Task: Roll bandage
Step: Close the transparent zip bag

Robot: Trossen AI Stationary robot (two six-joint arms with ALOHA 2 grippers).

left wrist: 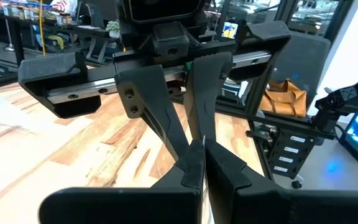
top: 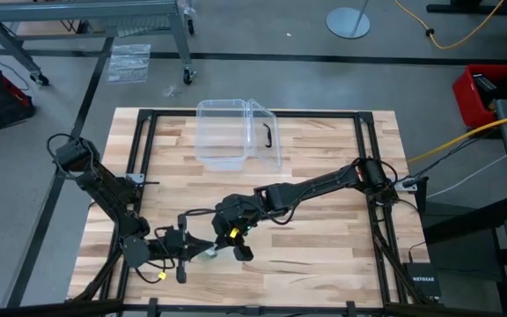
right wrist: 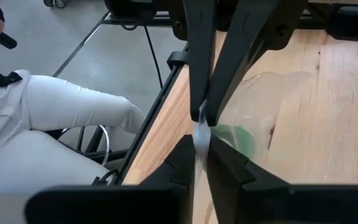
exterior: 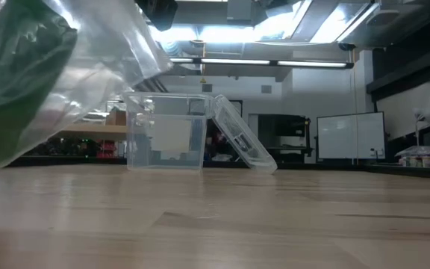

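From the high view, both my grippers sit together at the near edge of the table [top: 324,158], a bit left of centre: left gripper [top: 202,248] and right gripper [top: 232,244] are nose to nose, with a scrap of clear wrapper [top: 211,254] between them. The clear plastic box [top: 236,134] sits well apart on the far side, lid tipped open.

Low view: the wrapper [exterior: 88,52] hangs close to the lens at the upper left, and the bandage [exterior: 13,75] is the dark green lump inside it. It's off the wood and bagged, so no rolling yet.

Left wrist view: my left fingers [left wrist: 219,165] are pressed together. I think there's a sliver of film between them, but honestly can't be sure.

Right wrist view: my right gripper [right wrist: 201,138] is clamped on the edge of the wrapper [right wrist: 260,102], with the green bandage [right wrist: 240,138] just beyond the tips. A seated person's legs [right wrist: 48,115] show past the table edge.

So I'd say I'm at the unwrapping step. Next I need to pull the two sides apart without squashing the bandage, then get it out flat.
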